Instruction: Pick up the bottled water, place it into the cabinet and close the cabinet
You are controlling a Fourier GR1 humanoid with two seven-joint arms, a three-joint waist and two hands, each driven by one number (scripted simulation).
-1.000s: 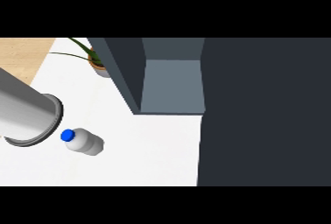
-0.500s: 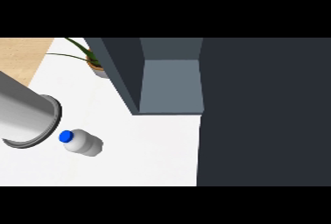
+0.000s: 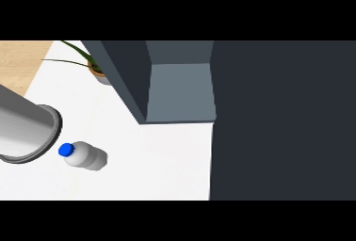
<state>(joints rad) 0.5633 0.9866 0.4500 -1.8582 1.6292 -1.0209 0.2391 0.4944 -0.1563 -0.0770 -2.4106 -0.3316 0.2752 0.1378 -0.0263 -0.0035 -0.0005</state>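
Dark cabinet (image 3: 278, 117) fills right side of head view, open compartment facing white counter (image 3: 160, 160). Grey cylinder stands at left edge, beside bottle; neither hand visible, so finger state cannot be told. Potted plant (image 3: 94, 68) at counter's far edge, by cabinet's corner. Bottled water (image 3: 83, 155), blue cap, stands on counter near left edge, apart from cabinet.

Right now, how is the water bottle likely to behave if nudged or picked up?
The bottle is round-bodied, so once tipped it could roll across the smooth white counter. Its sides look plain and sleek, so probably slippery. It seems small, likely light.
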